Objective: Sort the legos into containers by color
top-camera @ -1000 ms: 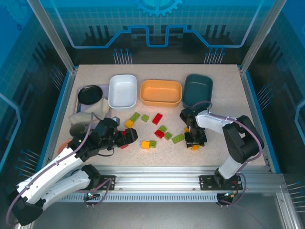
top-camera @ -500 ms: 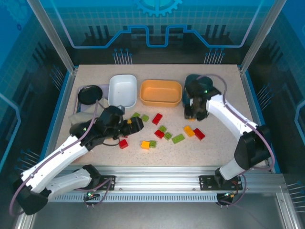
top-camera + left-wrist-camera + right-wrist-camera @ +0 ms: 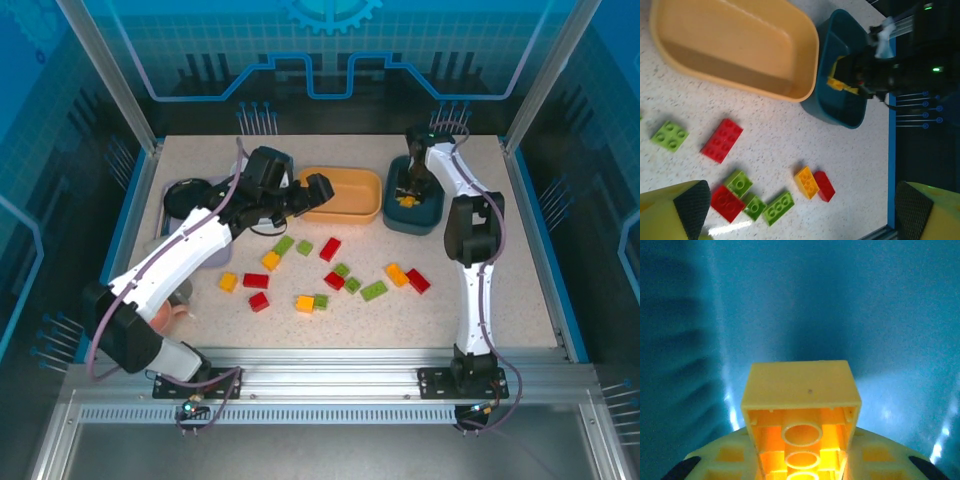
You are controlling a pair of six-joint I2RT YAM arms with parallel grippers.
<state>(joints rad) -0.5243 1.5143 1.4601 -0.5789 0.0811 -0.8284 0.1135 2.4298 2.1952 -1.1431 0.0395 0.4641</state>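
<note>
Held lego: a yellow brick [image 3: 801, 400]. The right wrist view shows its hollow underside and inner tubes against a teal wall. From above it is only a small yellow patch inside the bowl.
Right gripper [image 3: 408, 192]: closed on the yellow brick and lowered into the far-right bowl.
Dark teal bowl [image 3: 432, 182]: at the far right. The left wrist view adds its outer wall, just beside the orange bowl [image 3: 340, 212].
Left gripper [image 3: 303, 193]: spread wide and holding nothing, over the left end of the orange bowl. Its fingers [image 3: 690, 200] sit in the near corners of the left wrist view.
Loose legos [image 3: 330, 249]: red, green and yellow-orange, scattered on the table [image 3: 480, 290] nearer than the bowls.
</note>
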